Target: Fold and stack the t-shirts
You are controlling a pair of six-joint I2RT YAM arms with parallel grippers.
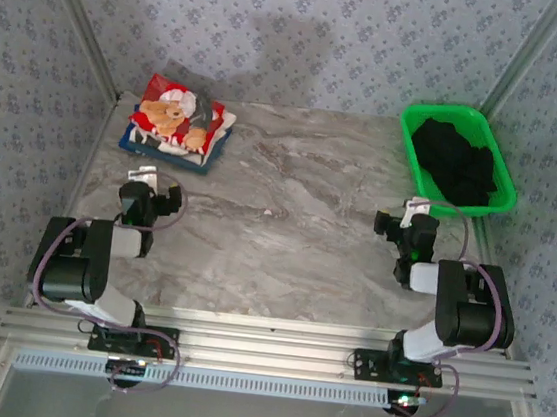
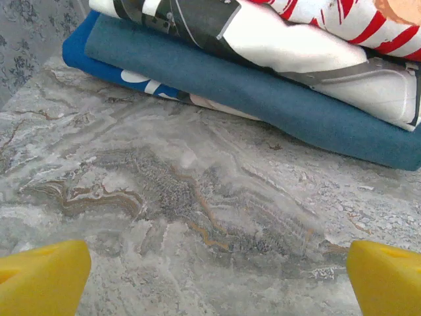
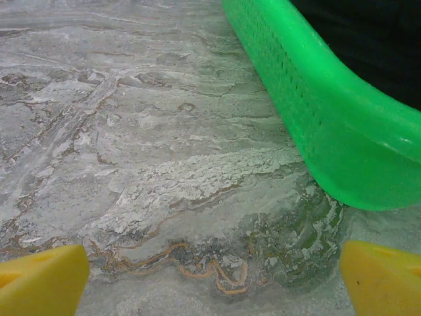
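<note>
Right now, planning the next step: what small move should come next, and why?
Probably lift the open right gripper over the green basket rim toward the crumpled black shirt inside; the other shirts already sit folded in a stack, so this one seems left.

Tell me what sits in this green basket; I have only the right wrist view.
Observer: A black t-shirt lies crumpled in the green basket, not folded.
Operator: Report where the other shirts are.
Observer: At the far left, a red-and-white teddy-bear t-shirt lies folded on top of a dark blue t-shirt, making one stack.
Operator: Give me the left tool's state.
Observer: The left tool stands open on the near side of that stack, apart from it and holding nothing.
</note>
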